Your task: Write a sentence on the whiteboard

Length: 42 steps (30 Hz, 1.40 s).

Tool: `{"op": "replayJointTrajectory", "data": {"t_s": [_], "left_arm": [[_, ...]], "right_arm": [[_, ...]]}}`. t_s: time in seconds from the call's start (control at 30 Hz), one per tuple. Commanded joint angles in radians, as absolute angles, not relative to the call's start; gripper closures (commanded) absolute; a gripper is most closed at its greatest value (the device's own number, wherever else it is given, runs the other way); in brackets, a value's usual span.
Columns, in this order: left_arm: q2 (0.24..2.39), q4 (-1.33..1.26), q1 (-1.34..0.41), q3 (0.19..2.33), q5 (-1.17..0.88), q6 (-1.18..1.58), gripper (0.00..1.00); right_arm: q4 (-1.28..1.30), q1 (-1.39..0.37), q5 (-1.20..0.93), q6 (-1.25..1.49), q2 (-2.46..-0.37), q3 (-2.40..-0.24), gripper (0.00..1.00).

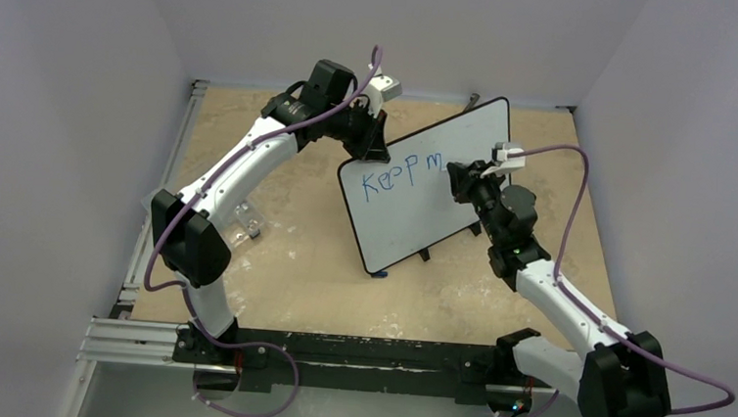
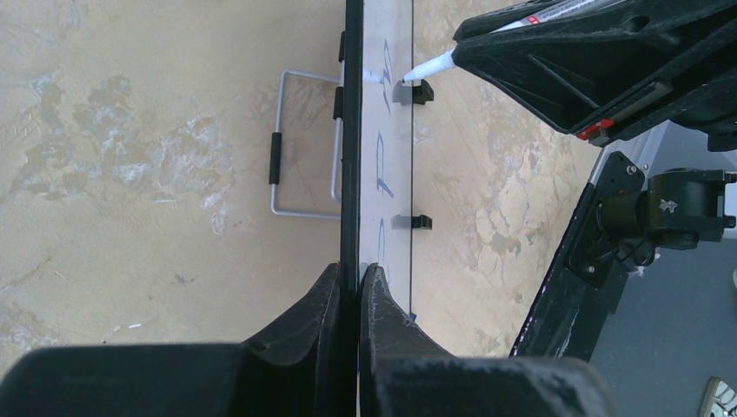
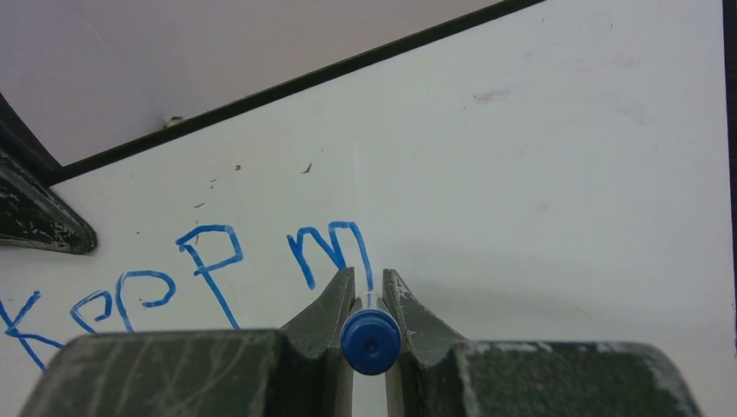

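The left gripper is clamped on the rim of the propped-up whiteboard on the desk. The right gripper, closed on a blue marker, holds its tip at the board just ahead, beside the sentence, which reads "Keep m".

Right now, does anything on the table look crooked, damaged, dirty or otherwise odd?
The whiteboard stands askew to the table edges, clamped at its rim by the left gripper. Small dark specks and a faint smudge mark it above the blue letters. The table is worn, with pale blotches. Nothing spilled.
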<state>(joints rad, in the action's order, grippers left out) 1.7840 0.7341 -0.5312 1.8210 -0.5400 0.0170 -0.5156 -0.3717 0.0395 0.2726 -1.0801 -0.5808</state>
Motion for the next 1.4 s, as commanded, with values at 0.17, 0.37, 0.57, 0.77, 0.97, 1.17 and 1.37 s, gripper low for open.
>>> {"op": "replayJointTrajectory", "data": {"t_s": [0.17,0.37,0.57,0.77,0.97,1.17,1.37], "left_arm": [[1.776,0.746,-0.519,1.819,-0.349,-0.097,1.00],[1.774,0.747,-0.521,1.818,-0.347,-0.098,1.00],[1.777,0.747,-0.520,1.819,-0.347,-0.095,1.00],[1.779,0.743,-0.521,1.819,-0.346,-0.097,1.00],[1.782,0.742,-0.521,1.821,-0.353,-0.098,1.00],[1.779,0.742,-0.521,1.821,-0.352,-0.099,1.00],[1.777,0.744,-0.521,1.821,-0.352,-0.097,1.00]], "right_arm": [[-0.534,-0.369,0.092,0.281,-1.042,-0.625,1.00],[-0.544,-0.361,0.099,0.274,-1.076,-0.663,1.00],[-0.547,-0.351,0.102,0.264,-1.098,-0.694,1.00],[-0.550,-0.338,0.099,0.261,-1.109,-0.711,1.00],[-0.555,-0.333,0.083,0.261,-1.129,-0.729,1.00],[-0.564,-0.333,0.061,0.263,-1.163,-0.740,1.00],[-0.563,-0.333,0.021,0.263,-1.172,-0.738,1.00]]}}
